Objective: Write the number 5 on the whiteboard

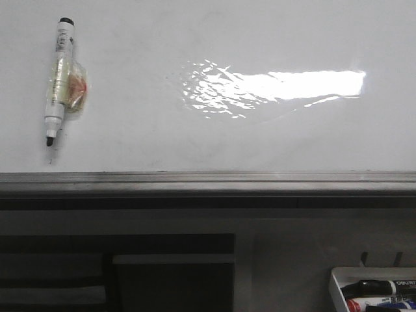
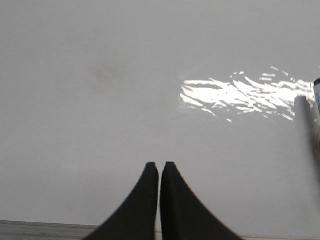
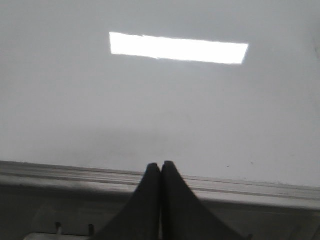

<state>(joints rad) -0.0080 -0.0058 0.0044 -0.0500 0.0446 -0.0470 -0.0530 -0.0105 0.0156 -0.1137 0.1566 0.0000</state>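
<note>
The whiteboard [image 1: 195,130] fills the upper half of the front view, glossy white with a bright glare patch and a grey metal edge strip [image 1: 208,182] along its near side. No number 5 shows on it; the surface is blank. A black-tipped marker [image 1: 60,78] with a clear wrap lies on the board at the far left, tip toward the edge strip. Neither gripper shows in the front view. My left gripper [image 2: 159,166] is shut and empty over the blank board; the marker's edge [image 2: 316,107] shows at the side of that view. My right gripper [image 3: 160,165] is shut and empty over the edge strip [image 3: 250,187].
A small white marker tray [image 1: 338,286] with several markers sits below the board at the front right. A dark shelf opening [image 1: 117,273] lies below the edge strip at the left. The tray's corner [image 3: 45,235] also shows in the right wrist view.
</note>
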